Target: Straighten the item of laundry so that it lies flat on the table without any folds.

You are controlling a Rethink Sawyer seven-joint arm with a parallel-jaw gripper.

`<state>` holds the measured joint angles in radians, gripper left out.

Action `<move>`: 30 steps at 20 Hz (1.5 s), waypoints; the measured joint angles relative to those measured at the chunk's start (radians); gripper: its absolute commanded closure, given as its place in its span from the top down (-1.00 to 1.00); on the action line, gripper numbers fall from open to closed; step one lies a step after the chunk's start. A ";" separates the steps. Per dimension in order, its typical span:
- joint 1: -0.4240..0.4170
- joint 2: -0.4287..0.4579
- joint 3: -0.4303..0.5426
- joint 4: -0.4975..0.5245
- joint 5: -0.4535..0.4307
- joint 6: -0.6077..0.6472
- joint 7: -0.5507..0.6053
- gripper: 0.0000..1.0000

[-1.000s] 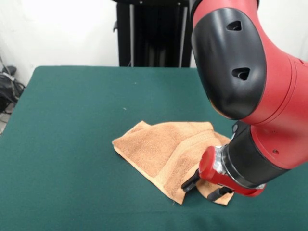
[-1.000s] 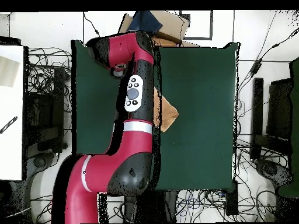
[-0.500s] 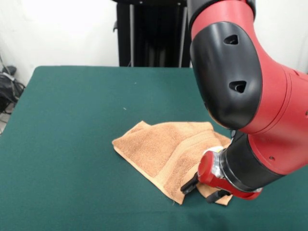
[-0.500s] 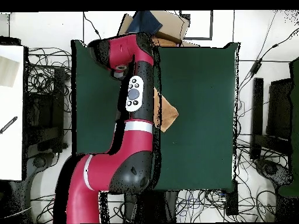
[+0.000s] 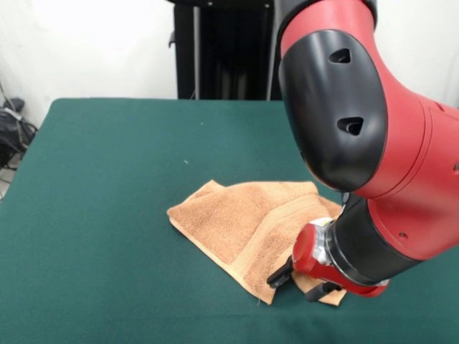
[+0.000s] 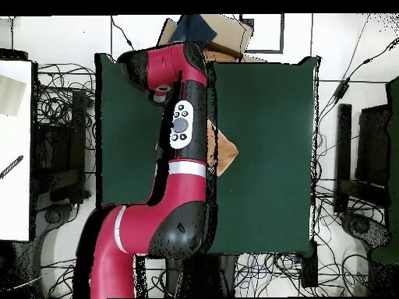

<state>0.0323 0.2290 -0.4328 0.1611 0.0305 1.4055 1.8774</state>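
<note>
One tan terry-cloth towel (image 5: 247,226), folded over, lies on green table (image 5: 100,186); gripper (image 5: 297,282), fingers spread, at its 5 o'clock corner

The red and black arm (image 5: 358,136) bends down low from twelve o'clock, its wrist angled toward seven. The gripper (image 5: 301,281) sits at the bottom, black fingers (image 5: 280,273) spread apart.
</note>
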 measured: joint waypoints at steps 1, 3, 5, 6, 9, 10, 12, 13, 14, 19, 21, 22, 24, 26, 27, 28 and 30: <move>0.000 -0.001 0.000 -0.002 0.000 0.006 0.000 1.00; -0.001 -0.001 0.000 -0.006 0.000 0.017 0.000 1.00; -0.001 -0.001 0.000 -0.009 0.000 0.023 0.000 1.00; -0.002 -0.001 0.000 -0.011 0.000 0.026 0.000 1.00; -0.004 -0.001 0.000 -0.021 0.000 0.037 0.000 1.00; -0.004 -0.001 0.000 -0.022 0.000 0.037 0.000 1.00; -0.006 -0.001 0.000 -0.027 0.000 0.037 0.000 1.00; -0.007 -0.001 0.000 -0.029 0.000 0.037 0.000 1.00; -0.008 -0.001 0.000 -0.031 0.000 0.037 0.000 1.00; -0.015 -0.001 0.000 -0.035 0.000 0.037 0.000 1.00; -0.018 -0.001 0.000 -0.035 0.000 0.037 0.000 1.00; -0.021 -0.001 0.000 -0.035 0.000 0.037 0.000 1.00; -0.025 0.000 0.000 -0.035 0.000 0.037 0.000 1.00; -0.027 0.000 0.000 -0.035 0.000 0.037 0.000 1.00; -0.029 0.000 0.000 -0.035 0.000 0.037 0.000 1.00; -0.030 0.000 0.000 -0.035 0.000 0.037 0.000 1.00; -0.030 0.000 0.000 -0.035 0.000 0.037 0.000 1.00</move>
<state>0.0025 0.2292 -0.4328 0.1261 0.0305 1.4425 1.8770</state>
